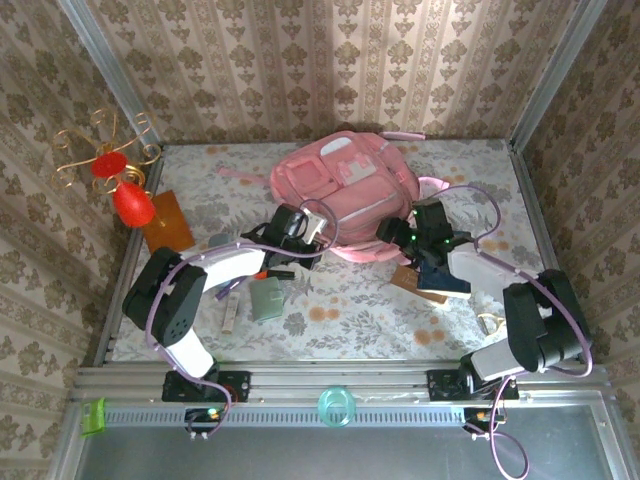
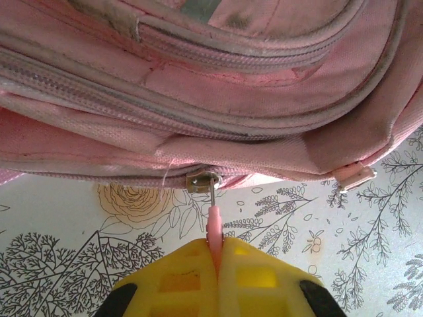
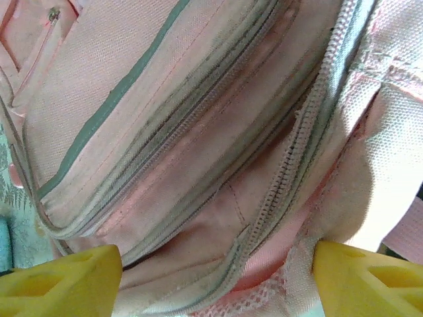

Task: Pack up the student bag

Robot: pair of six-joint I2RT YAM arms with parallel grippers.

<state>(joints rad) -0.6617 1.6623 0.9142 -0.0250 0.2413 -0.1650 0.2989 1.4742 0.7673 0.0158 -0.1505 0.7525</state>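
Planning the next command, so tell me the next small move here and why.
Probably close the right gripper on the student bag fabric between its open jaws, to brace it. The left gripper is shut on the pink zipper pull, and the zip beside it looks closed; pulling without a brace would likely just drag the soft bag.

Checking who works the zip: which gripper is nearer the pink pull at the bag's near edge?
Left. The left gripper is shut on the pull; the right gripper stands open at the right side of the bag, away from that pull.
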